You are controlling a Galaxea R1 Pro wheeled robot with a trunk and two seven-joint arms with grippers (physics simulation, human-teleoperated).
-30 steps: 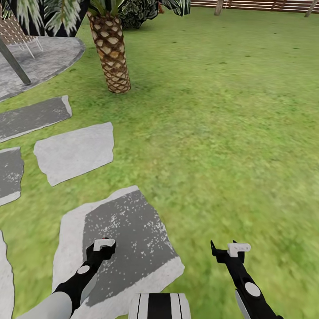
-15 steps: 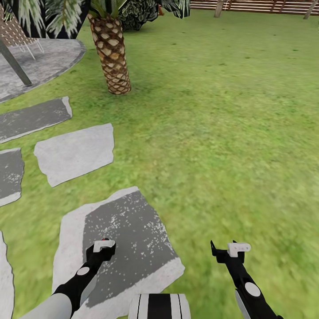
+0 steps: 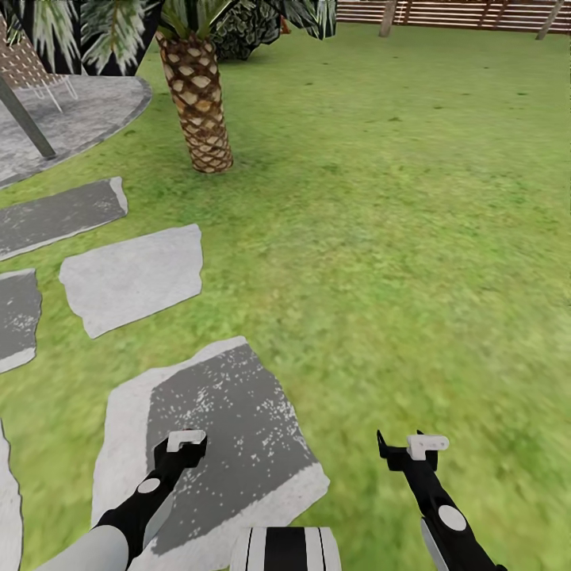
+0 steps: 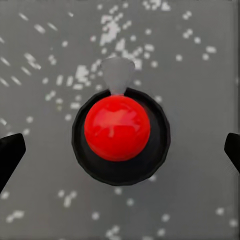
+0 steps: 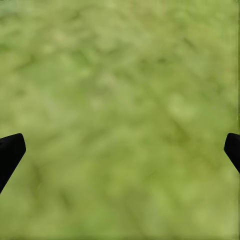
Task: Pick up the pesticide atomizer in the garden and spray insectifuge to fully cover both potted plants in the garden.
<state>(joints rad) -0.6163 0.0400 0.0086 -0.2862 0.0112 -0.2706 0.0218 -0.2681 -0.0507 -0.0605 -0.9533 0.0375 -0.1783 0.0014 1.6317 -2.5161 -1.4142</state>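
When looking down the left wrist camera, found the pesticide atomizer (image 4: pixel 119 131) standing upright on the grey stepping stone (image 4: pixel 40 200), seen end-on: red cap dead centre, pale nozzle poking out one side. Put long axis vertical, in line with the approach. Left claw (image 3: pixel 186 442) hung straight above it, apart, with black fingertips (image 4: pixel 10 152) well clear on either side and not touching. From the head camera, placed that claw at 11 o'clock ahead over the same stone (image 3: pixel 238 396). Right claw (image 3: pixel 412 448) at 1 o'clock, also apart, empty over grass (image 5: pixel 120 100). Judged left arm far nearer. Next move likely: straight descent, then closing on the dark body below the cap. Risk: tipping it if off-centre.
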